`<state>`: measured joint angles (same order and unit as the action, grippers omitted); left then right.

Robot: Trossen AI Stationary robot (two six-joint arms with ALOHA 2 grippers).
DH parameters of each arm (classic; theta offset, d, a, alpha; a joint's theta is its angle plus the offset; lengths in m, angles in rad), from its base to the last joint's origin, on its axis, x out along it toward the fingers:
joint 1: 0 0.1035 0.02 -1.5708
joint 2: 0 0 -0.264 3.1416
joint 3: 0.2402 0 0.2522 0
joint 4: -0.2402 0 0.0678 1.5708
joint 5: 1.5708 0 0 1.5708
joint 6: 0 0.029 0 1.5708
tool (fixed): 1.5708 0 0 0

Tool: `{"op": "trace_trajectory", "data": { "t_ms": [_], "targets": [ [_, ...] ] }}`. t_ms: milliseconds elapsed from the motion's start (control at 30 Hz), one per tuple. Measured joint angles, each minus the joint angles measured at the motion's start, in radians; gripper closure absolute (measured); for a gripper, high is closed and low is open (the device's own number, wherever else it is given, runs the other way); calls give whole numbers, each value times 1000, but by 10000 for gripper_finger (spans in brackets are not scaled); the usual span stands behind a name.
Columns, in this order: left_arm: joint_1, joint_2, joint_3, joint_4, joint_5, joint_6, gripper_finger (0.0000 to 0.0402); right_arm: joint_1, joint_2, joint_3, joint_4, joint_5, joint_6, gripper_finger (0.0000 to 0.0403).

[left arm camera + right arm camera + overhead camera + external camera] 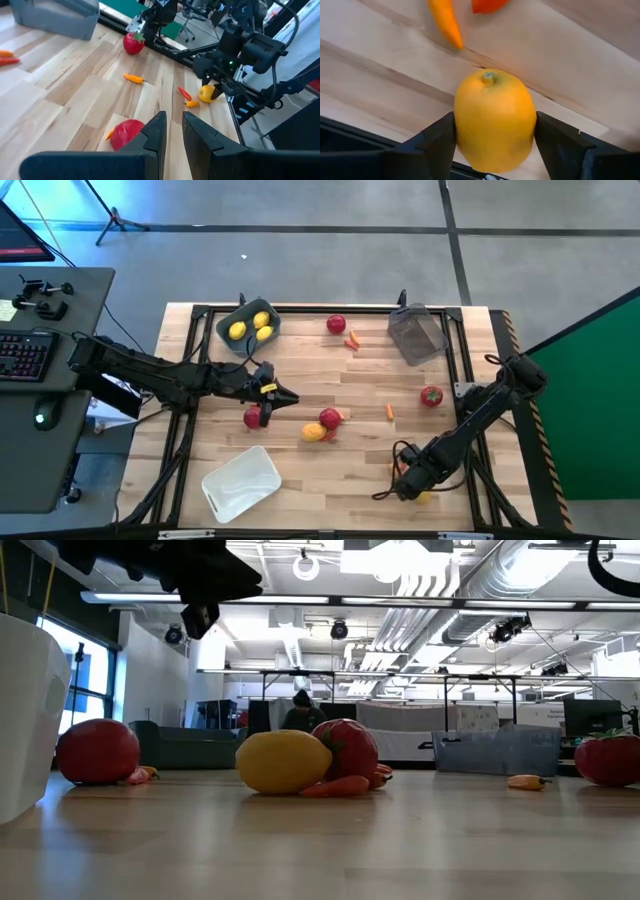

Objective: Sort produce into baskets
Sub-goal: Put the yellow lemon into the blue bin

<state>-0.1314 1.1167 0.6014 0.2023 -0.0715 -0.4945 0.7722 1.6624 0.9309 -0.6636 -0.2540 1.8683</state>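
My right gripper [412, 483] is low at the table's front right, its fingers [437, 140] pressed against both sides of a yellow lemon [495, 120] that rests on the wood. A small orange pepper and a red one lie just past it. My left gripper [285, 395] hovers shut and empty over mid-table, above a red fruit [252, 417]. Beside that are another red fruit [329, 418] and a second lemon [314, 432]. The blue-grey basket [226, 321] holds three lemons. The dark basket [418, 333] stands at the back right, and the white basket [240, 480] at the front left.
Loose on the wood are a red fruit [336, 324], an orange pepper, a red pepper, a tomato [431, 395] and a lone orange pepper [389, 412]. A desk with a keyboard [25, 355] stands left of the table. A person [300, 710] sits far off in the room.
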Motion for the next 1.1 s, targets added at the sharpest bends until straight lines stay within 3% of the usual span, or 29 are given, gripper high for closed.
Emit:
{"op": "trace_trajectory", "data": {
  "t_ms": [267, 400, 533, 800, 1100],
  "targets": [
    [11, -91, 0, -9, 1, 24, 378, -35, -7, 56, -17, 11, -210, 243],
    [33, -171, 1, -26, 21, 43, 398, -75, -51, 119, -40, 30, -282, 244],
    [50, -247, 1, -55, 21, 46, 399, -154, -100, 175, -92, 117, -393, 241],
    [91, -356, 1, -212, -96, 54, 401, -456, -144, 205, -134, 243, -842, 243],
    [141, -433, 0, -296, -234, -10, 401, -863, -143, 205, 94, 161, -1395, 244]
  ]
}}
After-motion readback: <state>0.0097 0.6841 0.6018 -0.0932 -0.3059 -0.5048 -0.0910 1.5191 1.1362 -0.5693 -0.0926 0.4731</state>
